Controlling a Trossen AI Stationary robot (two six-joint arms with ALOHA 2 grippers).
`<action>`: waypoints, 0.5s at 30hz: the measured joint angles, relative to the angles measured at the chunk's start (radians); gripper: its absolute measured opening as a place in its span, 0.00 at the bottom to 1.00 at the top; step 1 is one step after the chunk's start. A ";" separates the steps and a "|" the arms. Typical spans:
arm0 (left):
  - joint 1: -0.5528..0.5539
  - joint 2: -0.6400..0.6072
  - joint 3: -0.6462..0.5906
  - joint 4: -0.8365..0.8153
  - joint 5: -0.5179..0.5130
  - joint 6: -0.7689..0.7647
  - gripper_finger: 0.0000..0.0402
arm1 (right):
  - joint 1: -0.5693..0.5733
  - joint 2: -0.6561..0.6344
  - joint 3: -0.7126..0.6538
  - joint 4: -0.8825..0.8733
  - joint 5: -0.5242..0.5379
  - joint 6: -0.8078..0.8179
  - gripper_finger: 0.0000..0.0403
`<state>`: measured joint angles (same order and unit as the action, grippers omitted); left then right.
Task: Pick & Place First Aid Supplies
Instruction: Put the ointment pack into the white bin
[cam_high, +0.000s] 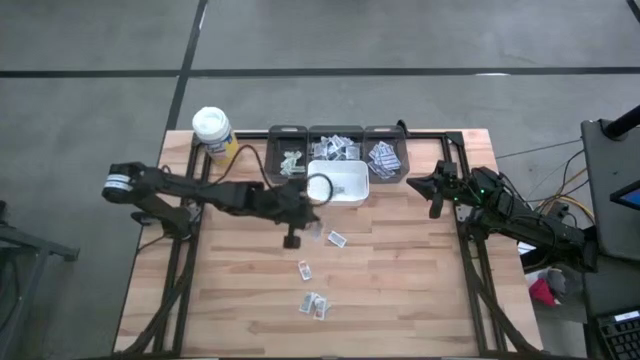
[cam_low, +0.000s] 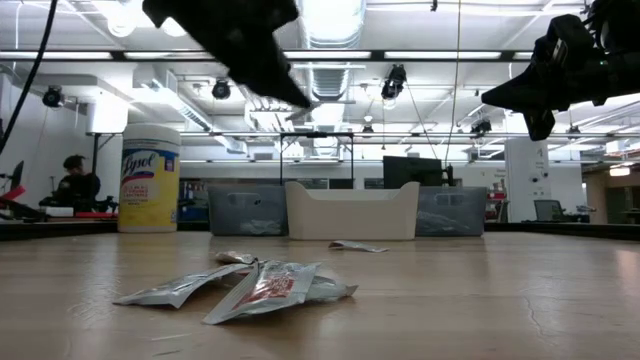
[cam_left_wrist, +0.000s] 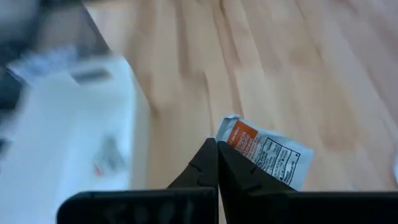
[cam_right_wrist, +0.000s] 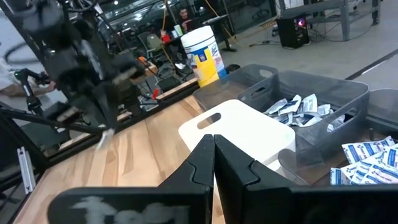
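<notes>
Left tool (cam_left_wrist: 217, 163), pinching one packet (cam_left_wrist: 264, 152) by its corner, risks dropping it short of the bin (cam_high: 340, 182) at 12 o'clock; right tool (cam_right_wrist: 214, 163) closed, idle.

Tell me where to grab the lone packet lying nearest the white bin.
Probably come straight down from above and pinch the packet across its narrower width. It lies flat and thin on the table, clear of the other packets, so a sideways approach would find no edge to catch.

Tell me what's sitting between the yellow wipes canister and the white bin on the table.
In the high view, a dark grey bin holding a few packets sits between the canister and the white bin.
</notes>
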<state>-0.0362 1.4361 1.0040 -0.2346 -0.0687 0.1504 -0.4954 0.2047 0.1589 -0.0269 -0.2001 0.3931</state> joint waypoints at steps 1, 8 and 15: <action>0.011 -0.001 0.002 0.039 0.000 0.003 0.00 | 0.000 0.000 0.000 0.000 0.000 0.000 0.02; 0.089 0.007 0.010 0.224 -0.176 -0.083 0.00 | 0.000 0.000 0.000 0.000 0.001 0.000 0.02; 0.156 0.026 0.031 0.245 -0.410 -0.282 0.00 | 0.000 0.000 0.000 0.001 0.002 0.000 0.02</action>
<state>0.1195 1.4617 1.0348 0.0105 -0.4787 -0.1312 -0.4957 0.2050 0.1589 -0.0257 -0.1978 0.3931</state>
